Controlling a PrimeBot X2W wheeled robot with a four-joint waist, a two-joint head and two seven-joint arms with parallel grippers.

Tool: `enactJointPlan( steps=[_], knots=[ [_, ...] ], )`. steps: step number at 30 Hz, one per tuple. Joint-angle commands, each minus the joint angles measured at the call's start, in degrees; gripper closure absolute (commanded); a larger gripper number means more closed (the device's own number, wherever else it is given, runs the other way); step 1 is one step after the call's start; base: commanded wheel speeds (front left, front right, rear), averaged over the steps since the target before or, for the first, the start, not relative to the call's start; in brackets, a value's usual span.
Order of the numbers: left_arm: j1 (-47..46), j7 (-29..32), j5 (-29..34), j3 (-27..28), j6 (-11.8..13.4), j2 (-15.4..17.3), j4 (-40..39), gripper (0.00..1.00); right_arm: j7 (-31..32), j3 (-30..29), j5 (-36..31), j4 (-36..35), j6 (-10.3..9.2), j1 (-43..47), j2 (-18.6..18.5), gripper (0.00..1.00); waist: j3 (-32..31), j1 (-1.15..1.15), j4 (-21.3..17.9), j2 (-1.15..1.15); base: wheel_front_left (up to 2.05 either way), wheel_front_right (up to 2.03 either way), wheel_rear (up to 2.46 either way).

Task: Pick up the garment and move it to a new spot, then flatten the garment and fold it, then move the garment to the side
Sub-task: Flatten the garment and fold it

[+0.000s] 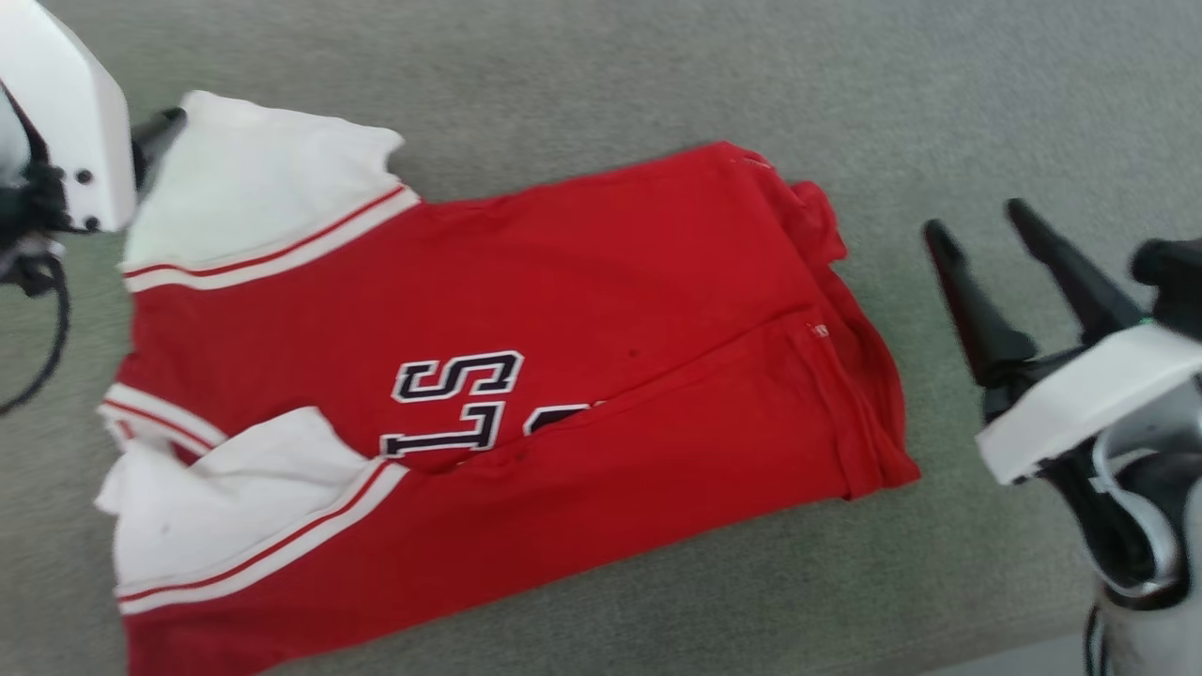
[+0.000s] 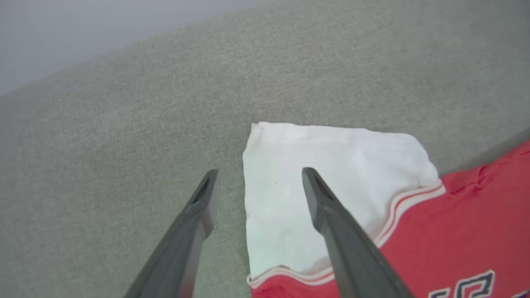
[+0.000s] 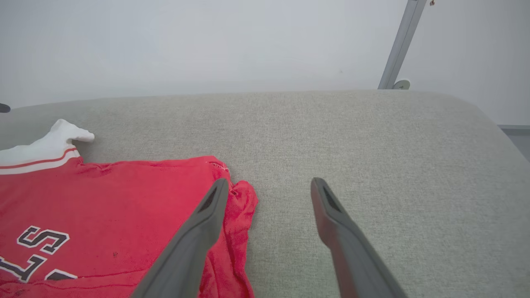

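Left gripper: the left gripper (image 2: 260,171) stands wide open and empty at the garment's sleeve end, on the robot's left.
Left fingers: one finger (image 2: 333,219) crosses over the far sleeve (image 2: 352,157). The other is over bare cushion (image 2: 124,145) just beside that sleeve's edge. Neither touches.
Right gripper: the right gripper (image 1: 977,221) is likewise spread open with nothing in it. In the head view it stands apart from the garment's hem end, on the robot's right.
Right fingers: in the right wrist view, one overlaps the rumpled red corner and the other is over bare cushion.
Garment: the garment (image 1: 610,310) lies stretched across the grey cushion, sleeves to the robot's left and hem to its right, in neither gripper.
Fold: its near long side is turned over the body, and the folded edge covers part of the lettering (image 1: 460,394).
Sleeves: both are white with red-and-white striped bands. The far one lies flat on the cushion, while the near sleeve (image 1: 225,507) is rumpled and rests on the red cloth.
Hem: bunched and creased at its far corner.
Backdrop: a pale wall (image 3: 207,41) stands behind the cushion, with a grey pole (image 3: 399,41) slanting up against it.
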Motion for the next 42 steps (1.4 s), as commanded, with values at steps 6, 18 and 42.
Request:
enactJointPlan(
  steps=[6, 18, 42],
  knots=[
    [-4.0, 2.3, 0.5, -0.8, -1.8, -2.0, 9.1, 0.0, -2.0, 2.9, 0.9, 2.1, 0.0, -2.3, 0.5, 0.0, 3.5, 0.0, -3.4, 0.0, 0.0, 0.0, 0.0],
    [-6.1, 9.2, 1.1, -4.8, -2.7, -7.8, 21.2, 1.0, 5.6, 9.2, 4.7, 6.9, 0.01, -10.3, -2.4, 0.0, 6.8, 0.0, -3.2, 0.0, 0.0, 0.0, 0.0],
    [-14.4, 1.0, 2.1, -4.6, -9.3, -19.1, 27.6, 1.0, 31.6, 24.6, 12.9, 27.3, 0.01, -34.0, -10.1, 1.0, 6.8, 0.0, 5.9, 0.0, 0.0, 0.0, 0.0]
  ],
)
